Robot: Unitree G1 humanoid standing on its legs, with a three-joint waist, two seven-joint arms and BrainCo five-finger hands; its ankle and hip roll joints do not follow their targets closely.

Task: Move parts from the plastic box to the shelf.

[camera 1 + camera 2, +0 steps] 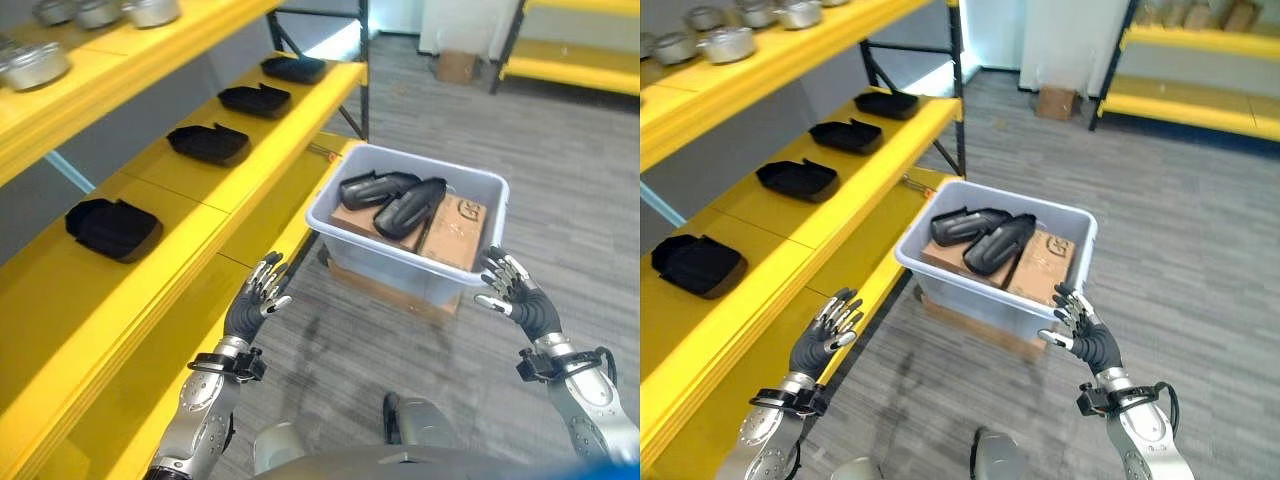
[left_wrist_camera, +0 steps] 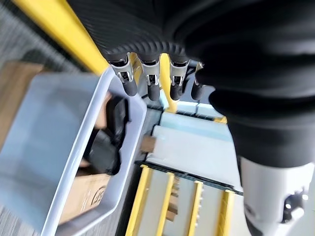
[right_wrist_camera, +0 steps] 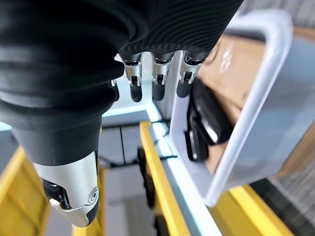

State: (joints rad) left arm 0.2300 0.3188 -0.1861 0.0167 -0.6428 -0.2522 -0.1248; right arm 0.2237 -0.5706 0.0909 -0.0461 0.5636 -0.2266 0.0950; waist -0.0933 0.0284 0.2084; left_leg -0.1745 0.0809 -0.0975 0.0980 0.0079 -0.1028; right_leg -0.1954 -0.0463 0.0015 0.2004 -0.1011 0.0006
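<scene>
I see two black parts (image 1: pixel 395 200) lying in the plastic box (image 1: pixel 470 185), long ends pointing far-right. My left hand (image 1: pixel 255 300) and right hand (image 1: pixel 515 290) are open, holding nothing, near the box.

You see two silver-grey arms at the lower corners of the head view. The left hand (image 1: pixel 248 310) and right hand (image 1: pixel 522 296) each wear a dark ribbed cover over back and wrist, with silver, dark-tipped fingers and black wrist bands.
</scene>
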